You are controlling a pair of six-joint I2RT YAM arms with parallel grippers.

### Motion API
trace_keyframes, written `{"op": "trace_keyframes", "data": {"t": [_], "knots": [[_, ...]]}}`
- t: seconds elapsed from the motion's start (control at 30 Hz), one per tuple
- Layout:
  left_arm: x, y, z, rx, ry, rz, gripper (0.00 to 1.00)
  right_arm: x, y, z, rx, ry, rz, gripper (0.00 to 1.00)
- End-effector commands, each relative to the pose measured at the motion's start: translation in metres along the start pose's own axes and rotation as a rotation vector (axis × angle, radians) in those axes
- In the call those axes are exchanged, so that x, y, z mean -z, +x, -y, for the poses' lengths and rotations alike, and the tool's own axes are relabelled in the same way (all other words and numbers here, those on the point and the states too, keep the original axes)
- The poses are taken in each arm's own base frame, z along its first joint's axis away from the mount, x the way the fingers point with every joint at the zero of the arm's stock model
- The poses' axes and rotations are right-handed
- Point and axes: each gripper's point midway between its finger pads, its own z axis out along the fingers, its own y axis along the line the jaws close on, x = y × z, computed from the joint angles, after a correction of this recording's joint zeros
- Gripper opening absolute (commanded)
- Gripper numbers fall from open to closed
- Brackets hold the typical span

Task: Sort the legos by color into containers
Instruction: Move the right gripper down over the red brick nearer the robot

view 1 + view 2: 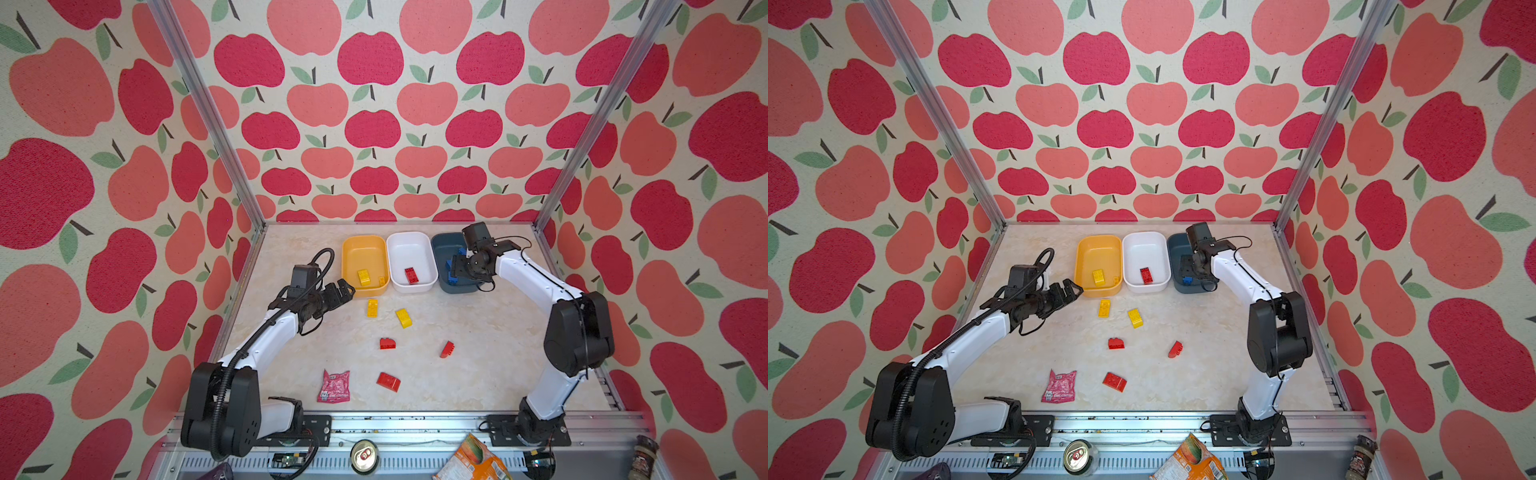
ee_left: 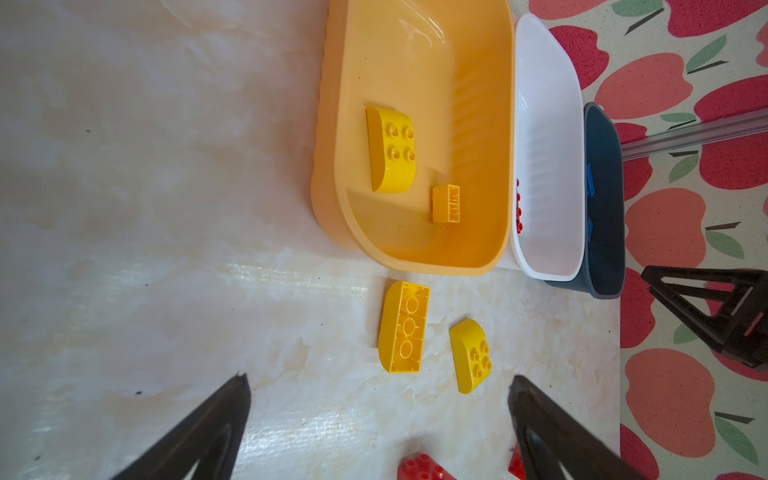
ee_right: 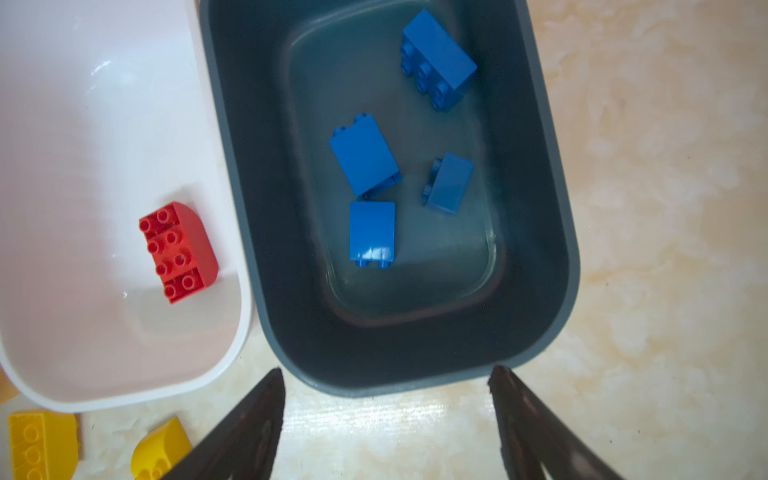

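**Both grippers slack; five bricks loose on the table**

Apple-print walls point(image 1: 374, 124) close in three sides of the marble-look table point(image 1: 498, 365). The left gripper point(image 1: 345, 289) hangs released at about 10 o'clock from the table's middle. Its fingers are spread with nothing between them, near the yellow tub point(image 1: 361, 251). The right gripper point(image 3: 386, 374) is likewise spread and empty, above the near rim of the dark blue-grey tub point(image 3: 540, 208). In both top views its wrist covers much of that tub, so we make out only scraps of blue there. The three tubs stand side by side at 12 o'clock, with the white tub point(image 1: 409, 249) in the middle.

Past the table's 6 o'clock edge, the frame cuts off an orange packet point(image 1: 471, 461), and we cannot read its print. A drink can point(image 1: 364, 456) lies near it. A crinkled pink foil packet point(image 1: 334, 386) lies at 7 o'clock, its label too small for us to read.

In the right wrist view we count four blue bricks point(image 3: 372, 232) in the dark tub and one studded red brick point(image 3: 178, 249) in the white tub. The yellow tub holds a rounded yellow brick point(image 2: 390, 149) and a small yellow brick point(image 2: 448, 203) whose raised lettering we cannot decipher.

Loose on the table, an upturned yellow brick point(image 1: 372, 308) and a sloped yellow brick point(image 1: 403, 318) lie just short of the tubs. A middle red brick point(image 1: 387, 343) sits near the centre, a tilted red brick point(image 1: 447, 349) at 4 o'clock from it, and a near red brick point(image 1: 388, 381) toward 6.
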Motion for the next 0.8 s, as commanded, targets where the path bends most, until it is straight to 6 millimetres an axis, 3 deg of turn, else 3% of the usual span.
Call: {"op": "trace_keyframes", "data": {"t": [0.0,0.33,0.77], "knots": [[-0.002,0.002,-0.002,0.000,0.002,-0.014,0.99,0.007,0.041,-0.002,-0.065,-0.015,-0.079,0.80],[-0.004,0.002,0.001,-0.002,0.010,-0.016,0.99,0.010,0.132,-0.016,-0.157,-0.010,-0.211,0.80],[-0.003,0.006,-0.001,-0.004,0.010,-0.023,0.99,0.007,0.199,-0.024,-0.236,0.014,-0.364,0.73]]}}
